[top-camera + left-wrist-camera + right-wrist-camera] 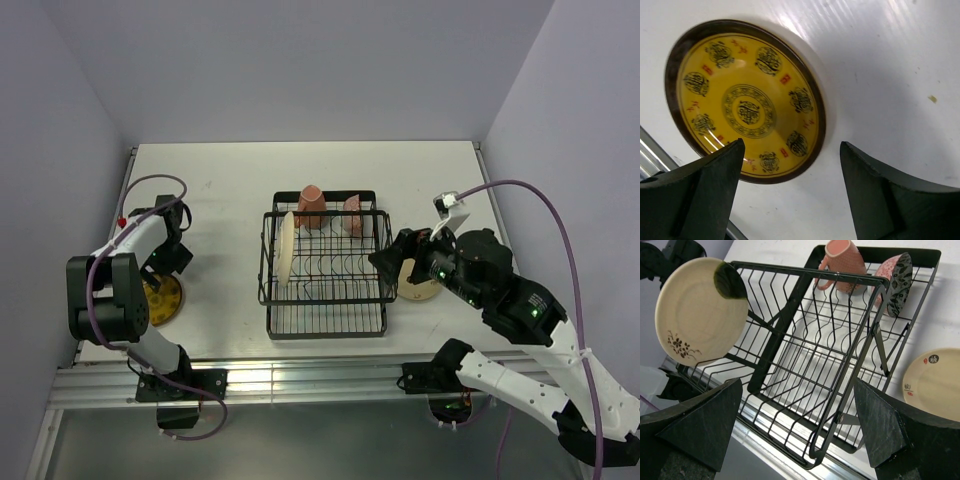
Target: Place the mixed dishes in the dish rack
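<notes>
Two plates lie flat outside the rack (781, 330): yellow plate (745, 100) at left under spread left gripper (792, 145), probably lining up a rim grab; cream plate (935, 385) at right, beside wide-open right gripper (797, 385).

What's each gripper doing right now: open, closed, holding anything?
Left gripper: open, holding nothing, over the yellow plate.
Right gripper: open, holding nothing, above the dish rack.
</notes>
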Robot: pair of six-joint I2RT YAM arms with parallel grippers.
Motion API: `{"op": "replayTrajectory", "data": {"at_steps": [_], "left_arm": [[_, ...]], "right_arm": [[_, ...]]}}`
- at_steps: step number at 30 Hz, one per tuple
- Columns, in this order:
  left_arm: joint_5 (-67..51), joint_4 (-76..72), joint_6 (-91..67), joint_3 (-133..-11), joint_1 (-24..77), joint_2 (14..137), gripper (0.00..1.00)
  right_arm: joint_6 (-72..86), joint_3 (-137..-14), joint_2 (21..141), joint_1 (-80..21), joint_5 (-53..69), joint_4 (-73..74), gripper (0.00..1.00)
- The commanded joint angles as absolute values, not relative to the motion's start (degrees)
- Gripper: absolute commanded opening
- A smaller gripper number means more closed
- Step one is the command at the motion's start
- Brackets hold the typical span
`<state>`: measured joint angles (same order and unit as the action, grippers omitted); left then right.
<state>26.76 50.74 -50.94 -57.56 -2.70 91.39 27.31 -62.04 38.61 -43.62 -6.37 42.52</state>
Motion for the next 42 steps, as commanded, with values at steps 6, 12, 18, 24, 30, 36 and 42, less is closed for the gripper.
{"op": "replayTrajectory", "data": {"at_steps": [6,12,18,24,30,36,42], "left_arm": [[34.45,51.77,-51.86,-59.86,-2.81,94.13,0.74],[35.51,48.34,-50.98,-58.54,-2.81,98.96,0.75],[34.98,45.1,-50.36,-56.61,-2.81,102.13,0.72],[32.96,43.42,-50.8,-55.28,-2.81,103.1,0.16],[31.29,45.08,-50.01,-58.26,-2.81,100.11,0.0],[23.83,47.97,-47.46,-63.27,-2.81,86.94,0.0],[17.68,53.43,-46.5,-72.06,-2.72,73.4,0.0]], "right_arm": [[25.05,-61.61,36.48,-43.15,-7.73,40.25,1.0],[24.61,-61.87,34.89,-43.16,-7.38,41.04,1.0],[24.52,-61.7,33.57,-43.15,-9.58,42.1,1.0],[25.22,-62.49,33.66,-43.15,-10.11,42.63,1.0],[25.31,-65.29,35.51,-43.15,-9.32,44.2,1.0],[24.26,-69.51,36.56,-43.15,-9.93,46.92,1.0],[22.33,-75.92,38.58,-43.15,-8.1,47.99,1.0]]}}
